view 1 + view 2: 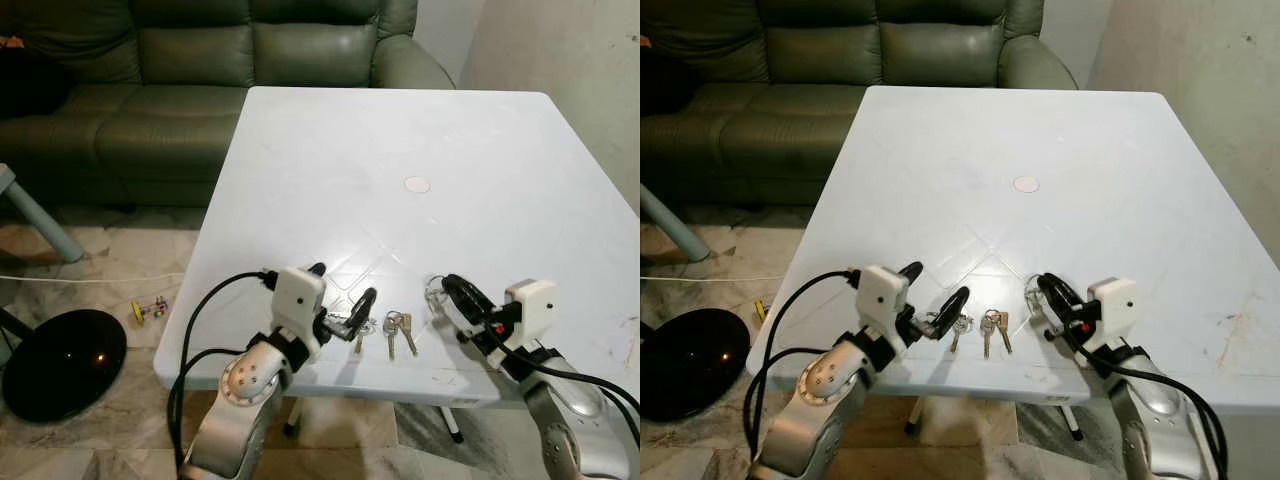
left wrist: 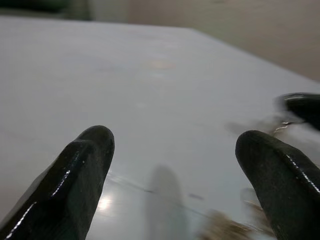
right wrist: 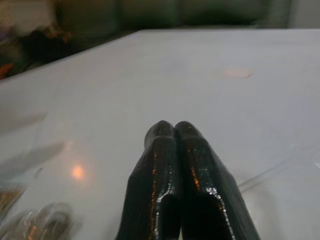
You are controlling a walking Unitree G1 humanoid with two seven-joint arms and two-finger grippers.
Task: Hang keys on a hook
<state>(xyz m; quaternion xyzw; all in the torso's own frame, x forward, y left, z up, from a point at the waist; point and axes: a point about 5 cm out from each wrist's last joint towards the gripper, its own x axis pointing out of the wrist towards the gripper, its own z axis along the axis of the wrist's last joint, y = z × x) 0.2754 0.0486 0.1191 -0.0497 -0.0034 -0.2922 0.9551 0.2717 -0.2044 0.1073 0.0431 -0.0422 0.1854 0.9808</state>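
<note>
The bunch of small metal keys [image 1: 392,328] lies flat on the white rectangular worktop [image 1: 400,130], close to its near edge, between the two tools. The left tool [image 1: 342,292] moves just left of the keys with its fingers spread wide; its right finger [image 1: 362,305] is at the key ring, contact uncertain. The right tool [image 1: 458,291], fingers pressed together, moves just right of the keys beside a second metal ring [image 1: 434,292]. A small round white disc [image 1: 417,184] lies mid-worktop. Beyond the far edge stands a dark green leather sofa [image 1: 200,60]. On the tiled floor [image 1: 110,265] to the left lies a black round object [image 1: 62,360]. The wrist views render the keys as blur.
</note>
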